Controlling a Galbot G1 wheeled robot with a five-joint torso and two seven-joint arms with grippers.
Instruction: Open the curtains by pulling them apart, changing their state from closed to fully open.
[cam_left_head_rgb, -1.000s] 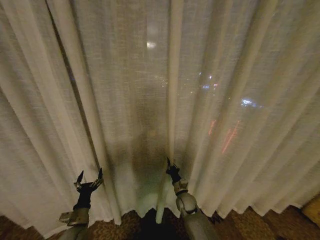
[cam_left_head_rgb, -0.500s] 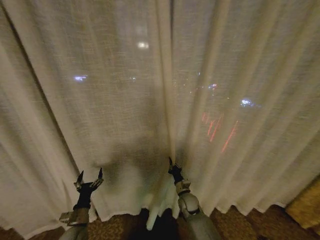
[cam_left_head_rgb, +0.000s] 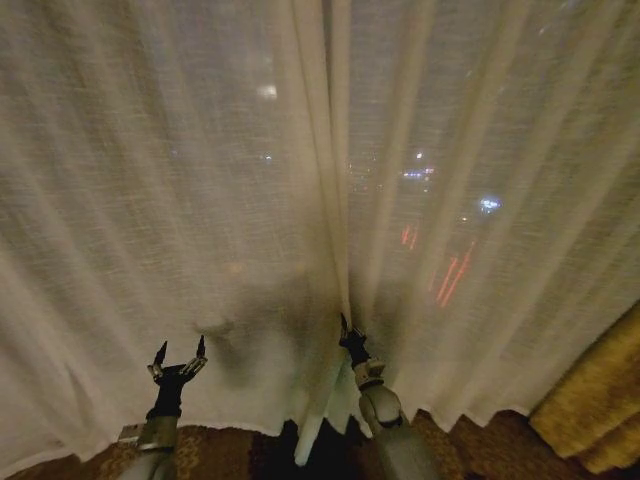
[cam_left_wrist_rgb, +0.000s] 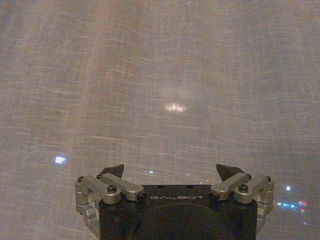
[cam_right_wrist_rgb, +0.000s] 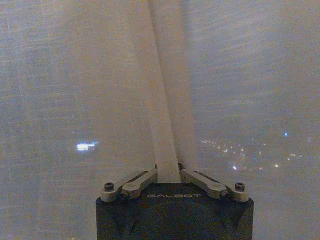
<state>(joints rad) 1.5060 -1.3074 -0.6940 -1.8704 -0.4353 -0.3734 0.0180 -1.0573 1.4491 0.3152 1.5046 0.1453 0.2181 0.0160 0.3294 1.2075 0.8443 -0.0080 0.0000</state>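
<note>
1. Nearest the robot, the left pincer (cam_left_head_rgb: 179, 357) hangs low on the left with its 2 fingers spread wide and nothing between them; it sits just in front of the cloth, and the left wrist view shows both fingertips (cam_left_wrist_rgb: 227, 171) apart, facing plain fabric.
2. The right pincer (cam_left_head_rgb: 347, 331) is low at the centre, narrowed onto a thick fold of the curtains (cam_left_head_rgb: 200, 200); in the right wrist view that pale fold (cam_right_wrist_rgb: 167, 150) runs straight down between the 2 closed fingers, so it is holding a fold of the sheer cloth.
3. Below the pincers, patterned carpet (cam_left_head_rgb: 215, 450) shows under the wavy hem.
4. The sheer off-white curtains span the whole window, floor-length and softly pleated; a gathered fold rises from the right pincer up through the middle of the head view.
5. At the lower right corner a thick golden-brown drape (cam_left_head_rgb: 595, 415) stands beside the sheer cloth.
6. Farthest off, city lights (cam_left_head_rgb: 488, 205) glow through the weave.
7. Progress, as I judge it: 1 fold is gripped, yet the panels lie together with no gap; the pulling apart is nearly all left to do, and the left side has no hold on its panel.
</note>
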